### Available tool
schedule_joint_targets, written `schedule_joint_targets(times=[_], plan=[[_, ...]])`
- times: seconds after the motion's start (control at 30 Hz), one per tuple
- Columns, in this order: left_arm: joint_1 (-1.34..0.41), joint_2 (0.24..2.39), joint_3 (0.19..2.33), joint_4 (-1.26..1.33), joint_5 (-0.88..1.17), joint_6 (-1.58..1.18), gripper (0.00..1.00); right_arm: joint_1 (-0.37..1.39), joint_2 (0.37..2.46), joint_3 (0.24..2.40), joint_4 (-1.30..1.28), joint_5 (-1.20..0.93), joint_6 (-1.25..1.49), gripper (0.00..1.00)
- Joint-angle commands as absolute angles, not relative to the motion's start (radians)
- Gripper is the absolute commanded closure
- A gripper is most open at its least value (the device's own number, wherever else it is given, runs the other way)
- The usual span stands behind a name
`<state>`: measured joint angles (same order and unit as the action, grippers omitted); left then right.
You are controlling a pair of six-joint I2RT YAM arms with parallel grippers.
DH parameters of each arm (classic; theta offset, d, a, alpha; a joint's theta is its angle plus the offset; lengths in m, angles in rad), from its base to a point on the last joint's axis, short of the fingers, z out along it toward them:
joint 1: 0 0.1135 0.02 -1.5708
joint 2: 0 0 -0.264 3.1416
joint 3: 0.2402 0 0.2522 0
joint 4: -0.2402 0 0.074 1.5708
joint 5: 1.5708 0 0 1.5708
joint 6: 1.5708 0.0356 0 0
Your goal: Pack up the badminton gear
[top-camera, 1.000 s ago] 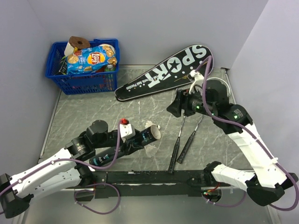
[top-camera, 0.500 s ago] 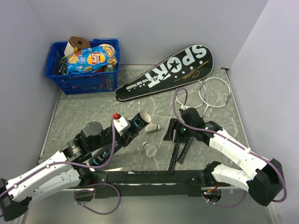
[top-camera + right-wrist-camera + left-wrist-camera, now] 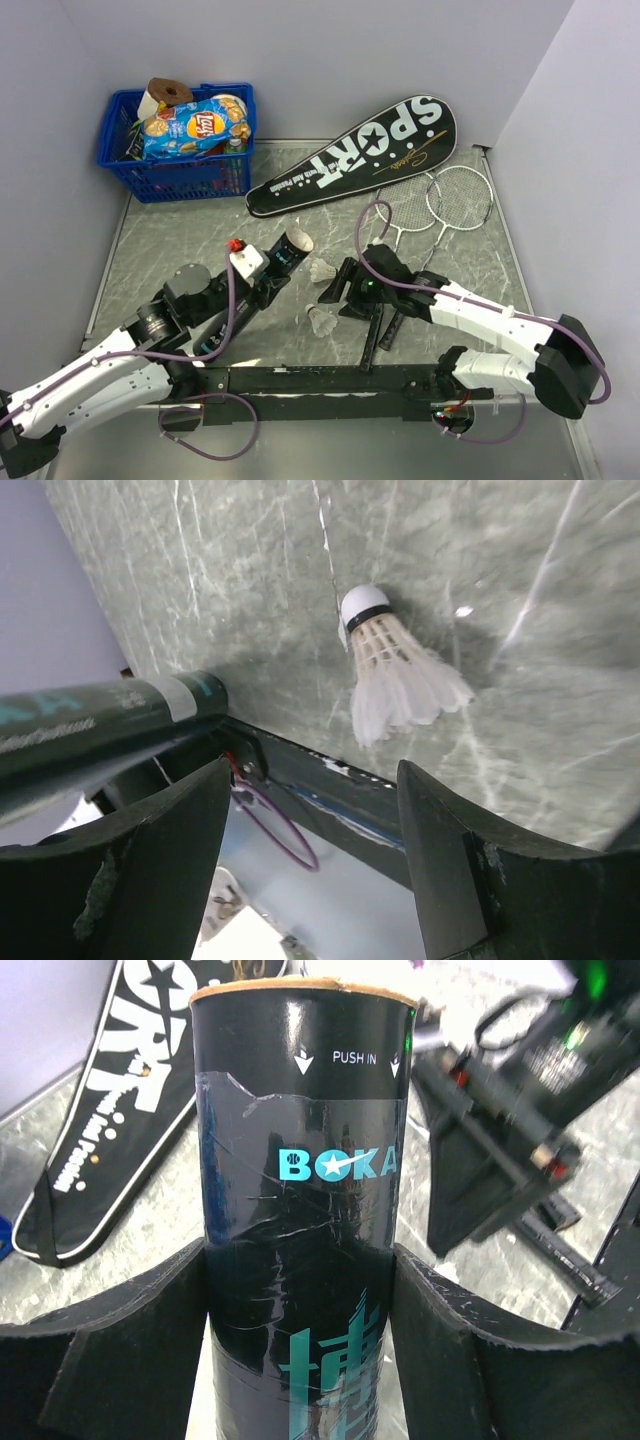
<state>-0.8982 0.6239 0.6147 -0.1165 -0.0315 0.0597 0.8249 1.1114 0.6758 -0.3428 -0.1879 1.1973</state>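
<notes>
At tabletop (image 3: 180, 240) centre, shuttle-loading step was on. Left fingers (image 3: 120, 1350) gripped the tube (image 3: 285, 257), tilted, open mouth up. Right fingers (image 3: 140, 860) were spread wide, empty, over a shuttlecock (image 3: 390, 670) lying flat. Next: drop, pinch cork end w/o crushing feathers. Vs 1 s prior: right arm had left the racket heads (image 3: 460, 195) and come inboard.
</notes>
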Motion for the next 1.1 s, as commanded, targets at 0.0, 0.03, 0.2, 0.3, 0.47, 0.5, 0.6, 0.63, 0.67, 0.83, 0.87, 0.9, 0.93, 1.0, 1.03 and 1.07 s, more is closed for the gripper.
schedule_joint_targets(times=[0.0, 0.03, 0.2, 0.3, 0.47, 0.5, 0.6, 0.63, 0.67, 0.83, 0.87, 0.9, 0.93, 1.0, 1.03, 1.07], plan=[[-0.900, 0.578, 0.641, -0.032, -0.035, 0.031, 0.99, 0.882, 1.160, 0.702, -0.281, -0.133, 1.325, 0.26], [-0.900, 0.578, 0.646, -0.035, -0.032, 0.028, 0.99, 0.899, 1.169, 0.704, -0.278, -0.132, 1.331, 0.26], [-0.900, 0.577, 0.652, -0.038, -0.020, 0.017, 0.99, 0.942, 1.229, 0.692, -0.250, -0.114, 1.387, 0.26], [-0.900, 0.566, 0.650, -0.035, -0.021, 0.014, 0.99, 0.957, 1.264, 0.681, -0.218, -0.104, 1.417, 0.26], [-0.900, 0.558, 0.646, -0.031, -0.018, 0.012, 0.99, 0.966, 1.336, 0.675, -0.158, -0.095, 1.457, 0.30], [-0.900, 0.561, 0.646, -0.032, -0.018, 0.014, 0.99, 0.971, 1.345, 0.673, -0.152, -0.089, 1.465, 0.30], [-0.900, 0.569, 0.646, -0.032, -0.015, 0.014, 0.99, 0.971, 1.373, 0.663, -0.118, -0.069, 1.491, 0.35], [-0.900, 0.571, 0.644, -0.031, -0.015, 0.014, 0.99, 0.971, 1.387, 0.666, -0.120, -0.060, 1.491, 0.35], [-0.900, 0.572, 0.644, -0.029, -0.015, 0.015, 0.99, 0.971, 1.393, 0.669, -0.117, -0.055, 1.496, 0.37], [-0.900, 0.584, 0.643, -0.031, -0.012, 0.014, 0.99, 0.969, 1.402, 0.667, -0.121, -0.017, 1.497, 0.46], [-0.900, 0.587, 0.641, -0.031, -0.011, 0.014, 0.99, 0.968, 1.404, 0.673, -0.138, -0.003, 1.493, 0.47], [-0.900, 0.589, 0.641, -0.029, -0.011, 0.014, 0.99, 0.968, 1.402, 0.673, -0.143, -0.003, 1.488, 0.47], [-0.900, 0.592, 0.641, -0.031, -0.012, 0.014, 0.99, 0.963, 1.401, 0.675, -0.146, -0.003, 1.486, 0.49], [-0.900, 0.597, 0.641, -0.031, -0.012, 0.014, 0.99, 0.959, 1.397, 0.678, -0.164, 0.028, 1.476, 0.51], [-0.900, 0.598, 0.641, -0.031, -0.012, 0.014, 0.99, 0.953, 1.399, 0.678, -0.166, 0.029, 1.471, 0.53], [-0.900, 0.603, 0.640, -0.029, -0.014, 0.015, 0.99, 0.947, 1.401, 0.681, -0.169, 0.034, 1.460, 0.54]])
